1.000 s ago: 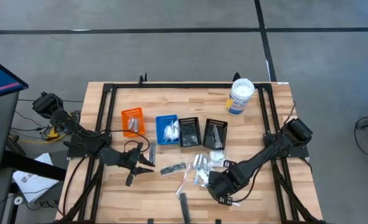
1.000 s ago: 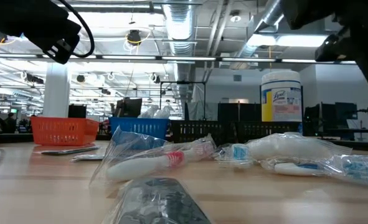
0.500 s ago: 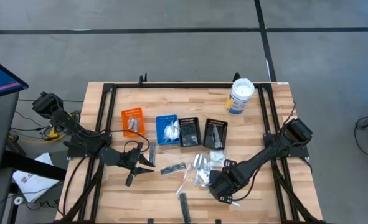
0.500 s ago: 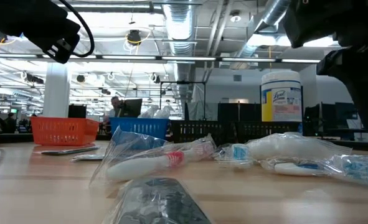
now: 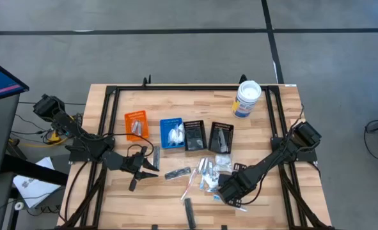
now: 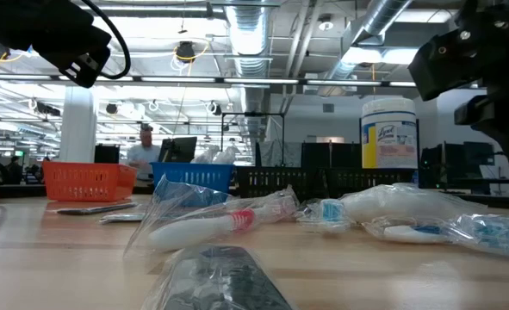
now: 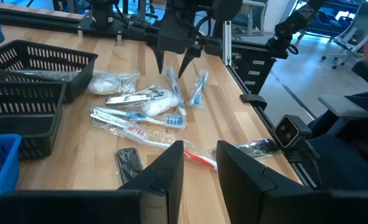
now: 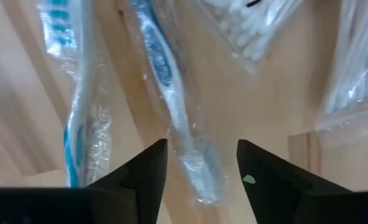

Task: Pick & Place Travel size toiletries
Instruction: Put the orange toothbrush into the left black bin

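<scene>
The right gripper (image 5: 222,190) hovers with fingers (image 8: 143,168) released, straddling a clear-wrapped blue toothbrush (image 8: 171,118) on the tabletop (image 5: 265,128). Cotton-swab packets (image 8: 252,31) crowd alongside. The left gripper (image 5: 151,162) waits beside the orange bin (image 5: 135,122); its grip is unclear.

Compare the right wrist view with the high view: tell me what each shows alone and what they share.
Only the right wrist view shows the detail: the right gripper, open, straddles a clear-wrapped blue toothbrush, with a pack of cotton swabs just beyond.

Only the high view shows the whole table: the orange bin, blue bin, two black bins, the white tub and the left gripper waiting apart.

Both show the right gripper over the toiletries pile.
</scene>
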